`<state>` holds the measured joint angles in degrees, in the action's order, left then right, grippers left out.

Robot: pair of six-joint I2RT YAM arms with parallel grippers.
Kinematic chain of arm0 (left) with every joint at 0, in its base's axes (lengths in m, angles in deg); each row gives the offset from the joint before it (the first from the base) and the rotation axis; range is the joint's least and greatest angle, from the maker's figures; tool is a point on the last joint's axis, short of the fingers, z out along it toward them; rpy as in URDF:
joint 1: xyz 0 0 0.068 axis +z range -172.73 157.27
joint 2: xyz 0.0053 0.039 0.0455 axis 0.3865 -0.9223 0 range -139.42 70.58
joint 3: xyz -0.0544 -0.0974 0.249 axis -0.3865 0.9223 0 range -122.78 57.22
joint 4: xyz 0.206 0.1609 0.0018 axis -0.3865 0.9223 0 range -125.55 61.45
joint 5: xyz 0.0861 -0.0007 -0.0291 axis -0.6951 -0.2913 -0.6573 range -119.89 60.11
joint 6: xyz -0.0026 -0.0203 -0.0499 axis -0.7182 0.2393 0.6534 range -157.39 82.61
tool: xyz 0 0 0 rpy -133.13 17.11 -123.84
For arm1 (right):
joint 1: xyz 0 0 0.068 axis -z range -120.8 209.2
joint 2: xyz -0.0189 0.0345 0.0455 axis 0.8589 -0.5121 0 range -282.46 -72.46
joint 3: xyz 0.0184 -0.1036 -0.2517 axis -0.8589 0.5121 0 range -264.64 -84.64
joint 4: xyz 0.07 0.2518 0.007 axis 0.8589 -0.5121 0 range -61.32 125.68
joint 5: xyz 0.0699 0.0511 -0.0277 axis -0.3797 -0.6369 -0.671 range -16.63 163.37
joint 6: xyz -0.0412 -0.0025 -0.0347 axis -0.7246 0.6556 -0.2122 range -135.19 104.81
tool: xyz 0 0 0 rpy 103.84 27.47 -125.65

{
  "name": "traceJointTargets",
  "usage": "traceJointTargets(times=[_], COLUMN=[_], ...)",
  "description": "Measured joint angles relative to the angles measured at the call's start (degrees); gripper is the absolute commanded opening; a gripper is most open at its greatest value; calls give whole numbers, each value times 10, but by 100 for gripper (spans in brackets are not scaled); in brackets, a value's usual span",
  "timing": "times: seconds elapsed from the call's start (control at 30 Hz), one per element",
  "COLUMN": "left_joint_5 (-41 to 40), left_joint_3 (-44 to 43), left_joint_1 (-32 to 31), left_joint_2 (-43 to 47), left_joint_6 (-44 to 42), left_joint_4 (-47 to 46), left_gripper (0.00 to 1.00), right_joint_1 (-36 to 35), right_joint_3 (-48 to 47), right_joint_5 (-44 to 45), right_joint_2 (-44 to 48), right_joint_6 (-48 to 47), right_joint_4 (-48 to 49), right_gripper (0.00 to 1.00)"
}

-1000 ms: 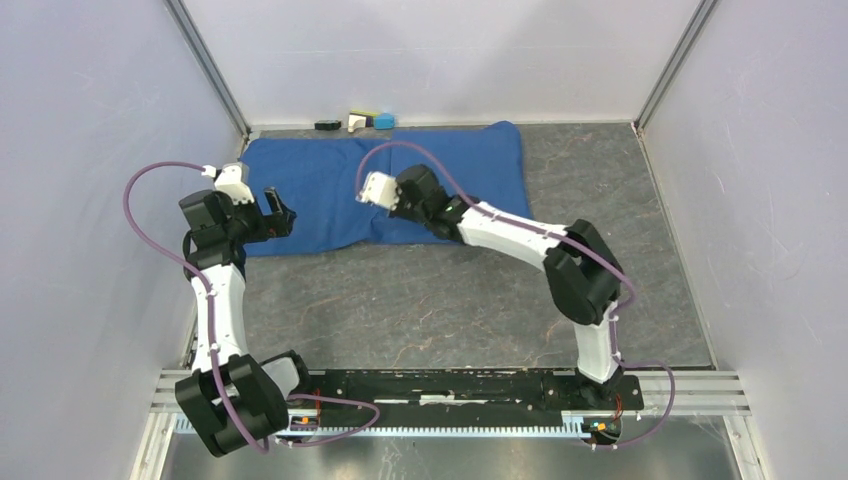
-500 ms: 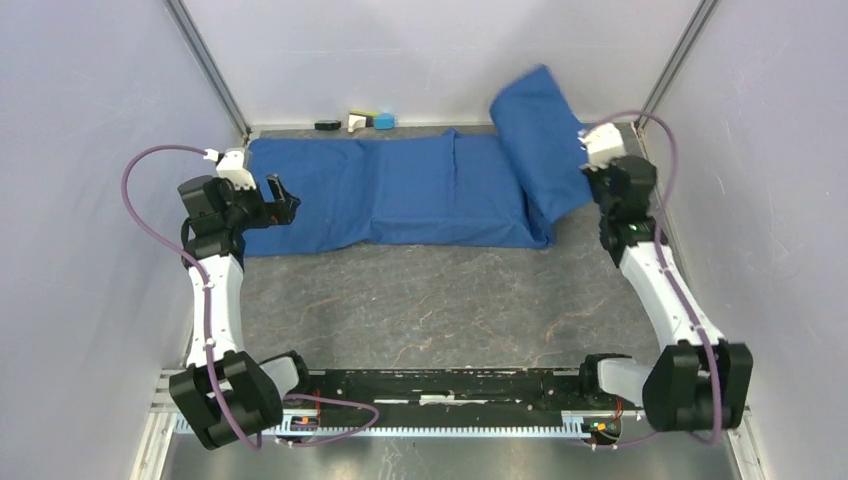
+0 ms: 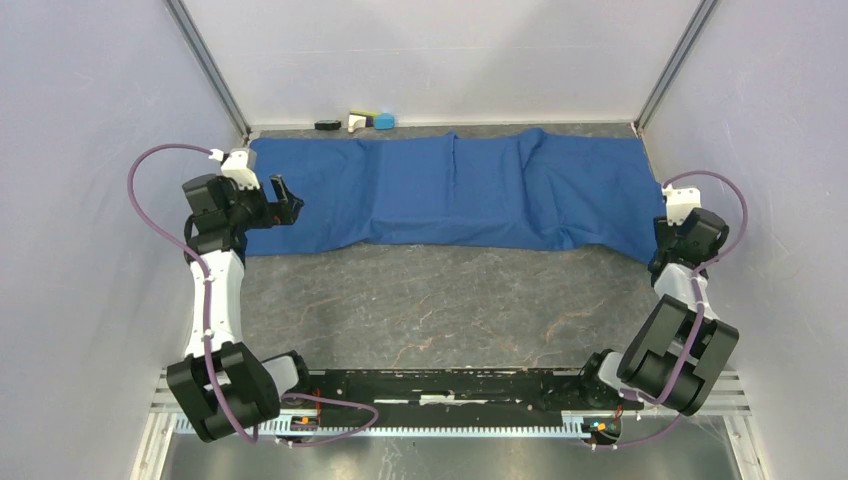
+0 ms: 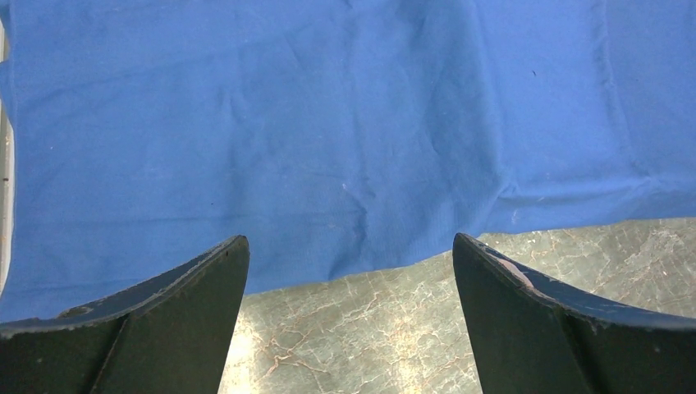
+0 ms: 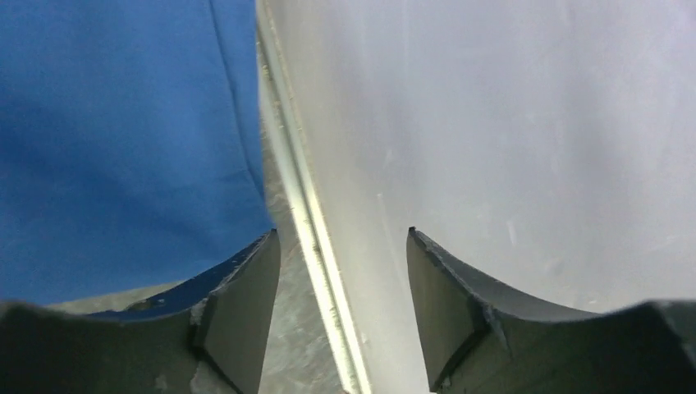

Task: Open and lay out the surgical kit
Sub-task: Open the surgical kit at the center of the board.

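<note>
You see the blue cloth wrap (image 3: 450, 195) spread out in one long strip along the far edge of the desk (image 3: 450, 300). It reaches from near the far left corner up to the right edge. There its right end lies just beside the metal rail (image 5: 304, 213) at the foot of the side wall (image 5: 533, 164). The cloth lies low and mostly smooth. One straight fold line crosses it about in the middle, and some soft wrinkles sit to the right of that line. Its near edge is not straight: it goes in a wavy line, and the grey marbled desk shows directly in front of it. What lies under the cloth, you cannot tell from these views.

Your left pincer (image 3: 293, 203) is at the left end of the cloth, near the cloth's near left corner. In the left wrist view its jaws stand wide apart with nothing between them. Between the two fingers you see the near edge of the cloth and a piece of bare desk.

Your right pincer (image 5: 341, 234) is at the right edge of the desk, close to the side wall. Its jaws are parted and they grip nothing. The rail and the wall show in the gap, and the near right corner of the cloth lies just beside its left finger (image 5: 238, 304).

Behind the cloth, against the far edge towards the left, stand a small black block (image 3: 326, 125), a white block (image 3: 357, 122) and a blue block (image 3: 384, 121) in a short row, apart from the cloth.
</note>
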<state>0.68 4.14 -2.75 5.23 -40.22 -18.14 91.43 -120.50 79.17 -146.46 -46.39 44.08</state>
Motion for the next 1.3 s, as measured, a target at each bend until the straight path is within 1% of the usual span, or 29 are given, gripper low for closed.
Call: traceJointTargets(times=[0.03, 0.07, 0.1, 0.13, 0.23, 0.33, 0.47, 0.6, 0.67, 0.77, 0.9, 1.17, 1.3], left_joint_5=[0, 0, -1, -2, -4, -10, -31, -71, -90, -111, -124, -126, -125], left_joint_3=[0, 0, 0, 0, 0, 0, 0, -9, -21, -41, -56, -71, -80], left_joint_1=[0, -1, -2, -2, -2, -3, -12, -36, -44, -47, -47, -49, -52], left_joint_2=[-1, -4, -7, -15, -25, -41, -67, -114, -146, -184, -205, -217, -228], left_joint_6=[0, 0, 0, 0, -1, -10, -28, -67, -82, -96, -99, -97, -89], left_joint_4=[0, 0, 0, 0, 0, 0, -2, -4, -4, -4, -7, -22, -26], left_gripper=[100, 100, 100, 100, 100, 100, 100, 100, 100, 100, 100, 100, 100], right_joint_1=[5, 7, 7, 7, 7, -5, -76, -163, -185, -188, -186, -188, -204], right_joint_3=[0, 0, 0, -3, -15, -34, -42, -42, -48, -75, -115, -210, -279], right_joint_5=[0, 0, -2, -9, -41, -90, -128, -116, -105, -73, -53, -53, -32], right_joint_2=[0, 0, 0, 0, 0, 0, 1, -11, -33, -92, -151, -198, -249], right_joint_6=[-8, -12, -14, -19, -23, -24, -32, -45, -50, -53, -45, 63, 122], right_joint_4=[5, 12, 15, 14, 9, -7, -28, -42, -42, -44, -47, -37, -19], right_gripper=[87, 92, 96, 98, 97, 96, 94, 93, 93, 92, 91, 92, 92])
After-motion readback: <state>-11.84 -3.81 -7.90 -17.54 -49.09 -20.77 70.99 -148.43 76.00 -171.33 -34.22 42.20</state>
